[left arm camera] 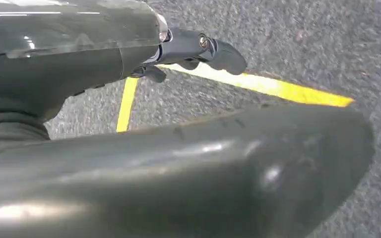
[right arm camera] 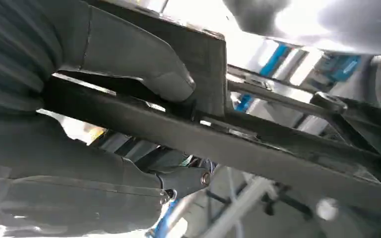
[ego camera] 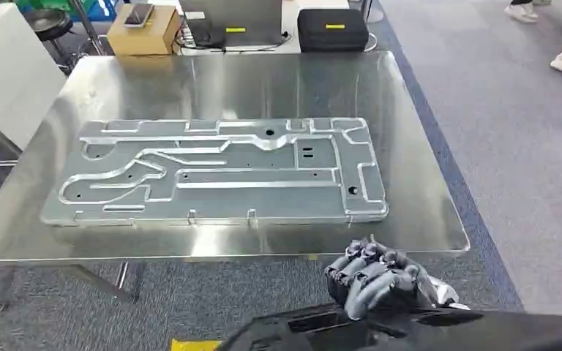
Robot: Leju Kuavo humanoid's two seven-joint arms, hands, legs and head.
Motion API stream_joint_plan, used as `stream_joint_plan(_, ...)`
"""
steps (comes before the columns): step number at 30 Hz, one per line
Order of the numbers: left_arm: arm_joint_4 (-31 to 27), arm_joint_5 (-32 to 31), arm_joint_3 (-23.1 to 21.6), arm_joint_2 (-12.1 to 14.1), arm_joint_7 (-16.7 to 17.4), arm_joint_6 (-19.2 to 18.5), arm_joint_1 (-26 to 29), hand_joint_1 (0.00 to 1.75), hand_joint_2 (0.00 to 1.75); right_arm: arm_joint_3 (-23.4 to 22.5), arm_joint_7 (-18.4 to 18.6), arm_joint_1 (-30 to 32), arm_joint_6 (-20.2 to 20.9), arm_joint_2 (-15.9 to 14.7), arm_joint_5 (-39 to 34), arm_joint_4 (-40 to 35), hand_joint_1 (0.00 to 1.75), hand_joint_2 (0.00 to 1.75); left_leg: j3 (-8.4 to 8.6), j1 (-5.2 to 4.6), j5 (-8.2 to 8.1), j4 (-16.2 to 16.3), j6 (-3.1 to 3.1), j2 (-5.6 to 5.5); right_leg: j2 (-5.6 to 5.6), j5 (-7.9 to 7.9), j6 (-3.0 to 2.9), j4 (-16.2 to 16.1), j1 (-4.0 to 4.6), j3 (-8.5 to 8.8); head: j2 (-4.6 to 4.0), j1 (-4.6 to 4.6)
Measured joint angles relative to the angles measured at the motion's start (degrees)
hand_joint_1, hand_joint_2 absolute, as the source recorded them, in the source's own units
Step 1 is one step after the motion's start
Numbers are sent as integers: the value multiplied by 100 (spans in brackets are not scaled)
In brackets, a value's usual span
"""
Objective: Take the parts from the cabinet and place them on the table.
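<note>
Fingers (ego camera: 369,270) of right hand (ego camera: 380,281) curled over the far edge of a dark flat part (ego camera: 351,329), thumb (right arm camera: 144,64) pressed against its face in the wrist view; part held low, short of the desk (ego camera: 424,212) edge and not yet on it. Beyond the fingers, flat on the steel desk: a large machined plate (ego camera: 219,172), ribbed and slotted, well apart from the hand. Farther off, past the desk's far edge: a cardboard box (ego camera: 143,33) and a black case (ego camera: 331,29). Left hand (left arm camera: 193,49) hanging over grey carpet and yellow floor tape (left arm camera: 258,84), fingers (left arm camera: 223,54) loosely bent, holding nothing.
</note>
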Motion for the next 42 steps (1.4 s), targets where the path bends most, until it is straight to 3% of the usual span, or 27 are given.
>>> stream_joint_plan(2, 0, -2, 2, 0, -15, -13, -21, 0, 0, 0, 9, -33, -30, 0, 9, -89, 164, 175, -390, 4, -214, 694, -63, 13, -11, -77, -58, -11, 1, 88, 0, -2)
stream_joint_plan(4, 0, -2, 2, 4, -15, -22, -6, 0, 0, 0, 11, -31, -33, -4, 15, -120, 164, 175, -900, 9, -590, 1415, -102, 14, -1, -161, -70, -10, 9, 165, 0, -2)
stream_joint_plan(5, 0, 0, 2, 4, -15, -28, 6, 0, 0, 0, 11, -27, -35, -4, 20, -122, 164, 175, -1032, 11, -612, 1515, -120, 14, 12, -201, -66, -10, 10, 216, 0, -2)
stream_joint_plan(7, 0, -2, 0, 4, -15, -35, 11, 0, 0, 0, 20, -27, -46, -4, 24, -142, 164, 175, -980, 11, -223, 1032, -105, 15, 26, -310, -51, -10, 10, 366, 0, -2)
stream_joint_plan(9, 0, -2, 0, 15, -15, -37, 14, 0, 0, -2, 28, -28, -65, -7, 41, -159, 164, 175, -710, 7, 517, 80, -34, 14, 23, -430, -24, -12, 13, 537, 0, -2)
stream_joint_plan(10, 0, -2, 0, 26, -15, -44, 25, 0, 0, -2, 35, -14, -114, -7, 63, -175, 164, 175, -694, -19, 594, -77, 10, 11, 24, -475, 0, -14, 15, 580, 0, 0)
stream_joint_plan(11, 0, -4, 2, 31, -15, -46, 16, 0, 0, -7, 39, -11, -186, -9, 59, -190, 164, 175, -705, -56, 370, -135, 45, 25, 37, -488, 35, -5, 19, 546, 0, -4)
stream_joint_plan(12, 0, -4, 0, 33, -15, -46, 26, 0, 0, -17, 46, -32, -279, -7, -2, -196, 164, 175, -693, -58, 574, -127, 93, 23, 47, -518, 74, -3, 23, 550, 0, -2)
stream_joint_plan(15, 0, -61, -11, 48, -15, -41, -1, 0, 0, -219, 44, -382, -441, -7, -317, -80, 164, 175, -608, 4, 564, -226, 152, 36, 38, -611, 159, -8, 24, 593, 0, -2)
stream_joint_plan(17, 0, -74, -33, 50, -17, -35, -47, 0, 0, -480, 44, -666, -454, 26, -481, 106, 164, 175, -560, 5, 532, -261, 213, 37, 22, -831, 222, 516, 10, 318, 0, -2)
stream_joint_plan(19, 0, -64, -50, 50, -15, -35, -63, 0, 0, -700, 65, -839, -248, 76, -610, 365, 164, 175, -538, 2, 495, -260, 244, 33, 22, -1101, 276, 1399, -22, -233, 0, -2)
stream_joint_plan(20, 0, -52, -57, 48, -15, -35, -59, 0, 0, -800, 85, -934, -188, 90, -610, 532, 164, 175, -523, 2, 472, -257, 245, 31, 20, -1111, 300, 1698, -40, -474, 0, -2)
stream_joint_plan(21, 0, -46, -61, 48, -15, -35, -54, 0, 0, -898, 101, -1002, -172, 103, -601, 668, 164, 175, -500, 4, 453, -253, 238, 21, 15, -984, 318, 1716, -56, -567, 0, -2)
stream_joint_plan(22, 0, -46, -63, 46, -15, -35, -50, 0, 0, -1000, 107, -1063, -187, 103, -578, 779, 164, 175, -460, 9, 423, -250, 233, 7, 10, -712, 333, 1495, -77, -536, 0, -2)
stream_joint_plan(24, 0, -44, -68, 44, -20, -35, -50, 0, 0, -1113, 123, -1229, -267, 105, -456, 949, 164, 175, -360, 24, 342, -223, 192, -17, 3, -44, 339, 622, -101, -243, 0, -2)
stream_joint_plan(25, 0, -44, -70, 48, -35, -35, -51, 0, 0, -1165, 168, -1370, -385, 129, -301, 1118, 164, 175, -336, 24, 297, -219, 150, -19, -11, 55, 319, 305, -101, -120, 0, -2)
stream_joint_plan(26, 0, -44, -79, 55, -57, -37, -75, 0, 0, -1232, 195, -1558, -599, 175, -72, 1382, 164, 175, -365, -15, 272, -172, 109, -12, -9, 25, 293, 213, -57, -95, 0, 0)
stream_joint_plan(27, 0, -46, -107, 59, -70, -52, -82, 0, 0, -1307, 197, -1734, -843, 197, 152, 1575, 164, 175, -422, -9, 291, -174, 76, -6, -2, -71, 200, 141, -54, -77, 0, -2)
stream_joint_plan(29, 0, -46, -179, 61, -100, -96, -98, 0, 0, -1477, 208, -1874, -1411, 225, 747, 2022, 164, 175, -413, -3, 301, -210, 24, 8, 8, -69, 151, 119, -34, -101, 0, -4)
stream_joint_plan(31, 0, -44, -221, 61, -122, -109, -96, 0, 0, -1502, 199, -2003, -1882, 225, 1336, 2361, 164, 175, -442, 20, 186, -74, -47, 12, -15, -53, 65, 42, -70, -29, 0, 0)
stream_joint_plan(32, 0, -39, -227, 61, -125, -109, -105, 0, 0, -1495, 214, -2106, -2049, 225, 1566, 2497, 164, 175, -586, 12, 32, 221, -68, 13, -20, -63, 39, 40, -69, -20, 0, -4)
stream_joint_plan(34, 0, -4, -256, 81, -116, -92, -117, 0, 0, -1467, 330, -2396, -2466, 225, 2036, 2899, 164, 175, -1073, 22, -300, 1119, -101, 14, -20, -75, 17, 42, -56, -14, 0, -2)
stream_joint_plan(36, 0, -4, -264, 83, -105, -90, -116, 0, 0, -1356, 574, -2698, -2856, 225, 2581, 3398, 164, 175, -1376, 22, -278, 1527, -112, 14, -16, -88, 1, 43, -44, 7, 0, -2)
stream_joint_plan(37, 0, -4, -264, 87, -105, -94, -118, 0, 0, -1281, 698, -2815, -3001, 225, 2945, 3618, 164, 175, -1334, 22, -65, 1319, -100, 14, -16, -103, -2, 43, -37, 30, 0, -2)
stream_joint_plan(39, 0, -4, -264, 98, -155, -138, -118, 0, 0, -1086, 894, -3055, -3286, 223, 3805, 4025, 164, 175, -970, 20, 503, 407, -50, 14, -17, -141, 11, 43, -29, 94, 0, -2)
stream_joint_plan(40, 0, -4, -267, 114, -206, -177, -123, 0, 0, -941, 973, -3186, -3441, 223, 4264, 4264, 164, 175, -810, 10, 684, -23, -7, 14, -18, -158, 28, 42, -27, 108, 0, -2)
stream_joint_plan(42, 0, -4, -293, 131, -317, -243, -143, 0, 0, -515, 1095, -3464, -3736, 223, 5192, 4827, 164, 175, -739, -29, 599, -176, 43, 8, 2, -154, 89, 55, 11, 77, 0, -2)
